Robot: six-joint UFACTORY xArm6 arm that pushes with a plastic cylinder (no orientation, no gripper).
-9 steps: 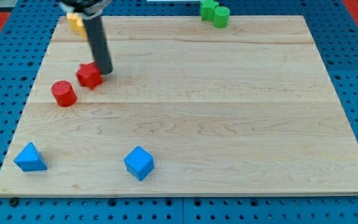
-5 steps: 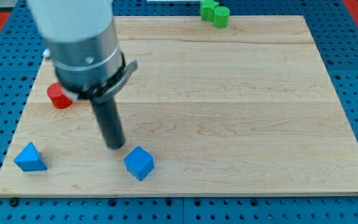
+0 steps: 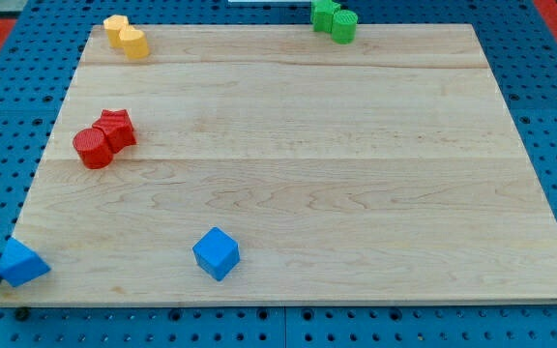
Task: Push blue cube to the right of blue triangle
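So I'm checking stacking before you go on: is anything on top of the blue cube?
No. The blue cube sits alone on the board, its top face bare. Its underside is hidden. My tip is at the view's left edge, by the blue triangle.

The blue cube [image 3: 216, 253] sits flat on the wooden board [image 3: 356, 193], near the view's bottom edge and left of the middle. One corner points down toward the view's bottom. The blue triangle [image 3: 20, 262] lies far off to its left, right at the board's bottom left corner. The two blocks are well apart.
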